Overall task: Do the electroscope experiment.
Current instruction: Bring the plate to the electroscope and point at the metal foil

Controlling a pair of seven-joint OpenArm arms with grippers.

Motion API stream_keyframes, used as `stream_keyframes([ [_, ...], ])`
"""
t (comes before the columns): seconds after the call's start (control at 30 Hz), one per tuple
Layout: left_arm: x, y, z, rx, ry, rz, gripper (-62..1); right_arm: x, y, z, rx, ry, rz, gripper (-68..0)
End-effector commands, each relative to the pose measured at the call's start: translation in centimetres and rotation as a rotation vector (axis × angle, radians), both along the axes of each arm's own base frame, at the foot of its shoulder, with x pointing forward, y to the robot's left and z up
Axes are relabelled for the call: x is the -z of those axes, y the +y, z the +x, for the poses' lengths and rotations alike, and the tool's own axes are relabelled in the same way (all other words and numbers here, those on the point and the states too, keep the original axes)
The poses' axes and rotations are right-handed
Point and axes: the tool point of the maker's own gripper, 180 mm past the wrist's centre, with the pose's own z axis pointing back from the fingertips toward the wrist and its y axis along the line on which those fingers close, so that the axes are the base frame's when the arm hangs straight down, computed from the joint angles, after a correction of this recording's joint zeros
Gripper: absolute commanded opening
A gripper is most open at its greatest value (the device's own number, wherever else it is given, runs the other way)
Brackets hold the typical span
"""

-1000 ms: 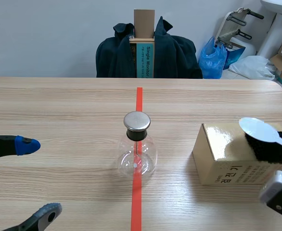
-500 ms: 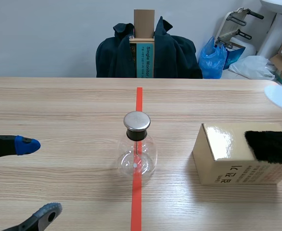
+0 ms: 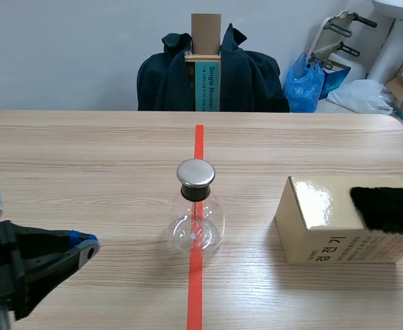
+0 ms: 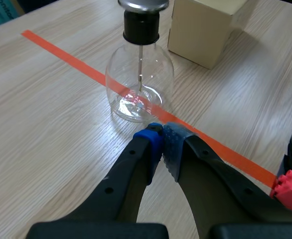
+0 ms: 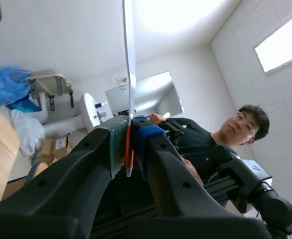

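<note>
The electroscope [image 3: 194, 216], a clear glass flask with a metal cap [image 3: 195, 173], stands on the red tape line at the table's middle. My left gripper [image 3: 86, 247] is shut on nothing, low at the left, some way from the flask. In the left wrist view its blue-padded tips [image 4: 161, 144] meet just short of the flask [image 4: 140, 84]. My right gripper [image 5: 131, 144] is out of the scene view; it points upward, shut on the handle of a thin white disc [image 5: 128, 59] seen edge-on.
A tan cardboard box [image 3: 325, 230] sits at the right of the table with a black fur cloth [image 3: 387, 208] on top. A chair draped with a dark jacket [image 3: 212, 75] stands behind the table. A person [image 5: 206, 144] appears past the right gripper.
My left gripper has shut and swung right toward the flask. The right gripper lifted the white disc off the black cloth and rose out of the scene view.
</note>
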Motion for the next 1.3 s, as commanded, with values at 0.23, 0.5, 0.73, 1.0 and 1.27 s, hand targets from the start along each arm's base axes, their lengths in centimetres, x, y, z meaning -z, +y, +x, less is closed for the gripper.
stream_keyframes([
  [0.23, 2.6, -2.6, 4.7, 0.004, -0.018, -0.025, -59.3, -2.8, 0.4, 0.0, -0.013, -0.082, -0.003, -66.7],
  [0.5, 4.6, -4.2, 6.4, -0.005, -0.009, -0.027, -59.3, -2.5, 1.3, 0.0, -0.051, -0.072, -0.040, -66.7],
  [0.73, 4.9, -4.6, 6.7, -0.019, -0.013, -0.039, -59.3, -2.0, 4.6, 0.4, -0.186, -0.067, -0.004, -66.7],
  [1.0, 5.1, -4.6, 6.7, -0.024, -0.009, -0.041, -59.3, -0.5, 9.2, 2.2, -0.284, -0.037, 0.021, -66.7],
  [1.27, 5.1, -4.6, 6.6, -0.024, -0.009, -0.041, -59.3, 2.0, 12.8, 3.6, -0.331, 0.028, 0.069, -66.7],
])
